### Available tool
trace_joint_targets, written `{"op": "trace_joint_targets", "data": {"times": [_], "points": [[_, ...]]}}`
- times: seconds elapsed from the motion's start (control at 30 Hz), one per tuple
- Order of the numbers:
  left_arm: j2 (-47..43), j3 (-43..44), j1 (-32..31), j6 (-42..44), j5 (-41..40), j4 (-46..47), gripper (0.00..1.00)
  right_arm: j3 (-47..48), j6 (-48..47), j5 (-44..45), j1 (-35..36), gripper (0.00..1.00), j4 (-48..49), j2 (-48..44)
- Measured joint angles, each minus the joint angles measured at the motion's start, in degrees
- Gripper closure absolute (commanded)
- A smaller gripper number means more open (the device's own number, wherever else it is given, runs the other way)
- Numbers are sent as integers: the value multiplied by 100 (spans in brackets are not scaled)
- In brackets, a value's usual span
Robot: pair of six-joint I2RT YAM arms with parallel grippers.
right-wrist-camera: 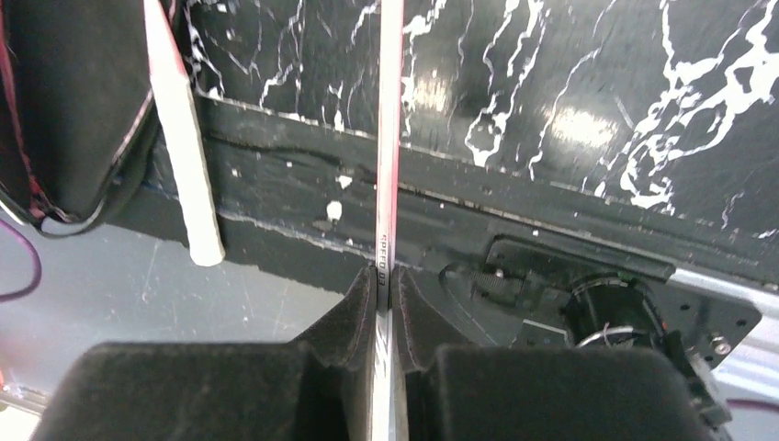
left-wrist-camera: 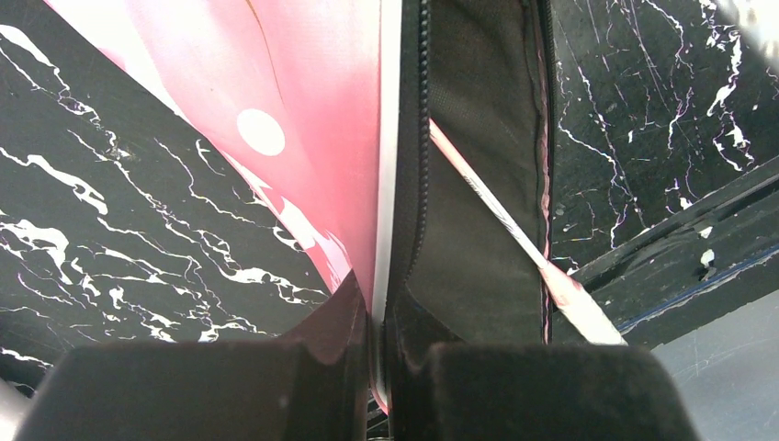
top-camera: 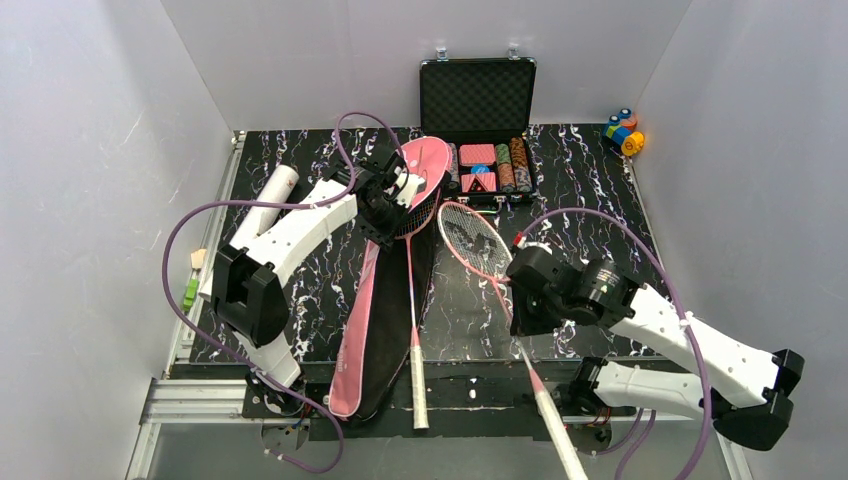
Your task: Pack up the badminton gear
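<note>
The pink racket bag (top-camera: 372,310) lies open down the middle of the mat. One pink-framed racket (top-camera: 411,300) rests in it, its white handle past the near edge. My left gripper (top-camera: 398,193) is shut on the bag's pink flap (left-wrist-camera: 312,101) near the head end, and in the left wrist view (left-wrist-camera: 381,308) the flap's edge runs between the jaws. My right gripper (top-camera: 517,300) is shut on the thin shaft (right-wrist-camera: 389,138) of the second racket (top-camera: 472,238), which lies to the right of the bag. The white tube (top-camera: 270,195) lies at far left. No shuttlecocks show.
An open black case of poker chips (top-camera: 480,130) stands at the back centre. Colourful toy blocks (top-camera: 622,130) sit at the back right. Small green and tan pieces (top-camera: 192,280) lie off the mat's left edge. The first racket's handle (right-wrist-camera: 184,156) overhangs the front rail.
</note>
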Motion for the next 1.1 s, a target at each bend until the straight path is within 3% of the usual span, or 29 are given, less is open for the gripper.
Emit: {"op": "trace_joint_targets", "data": {"times": [0.23, 0.43, 0.8, 1.1], "points": [[28, 0, 0, -2, -4, 24, 100, -46, 927, 271, 1132, 99, -494, -94], [31, 0, 0, 0, -15, 26, 100, 560, 1346, 684, 1711, 99, -914, 33], [31, 0, 9, 4, -131, 26, 100, 1985, 2203, 1823, 3300, 99, -2000, 1187], [57, 2, 22, 4, -157, 24, 100, 2164, 2188, 2229, 4013, 99, -2124, 2354]]}}
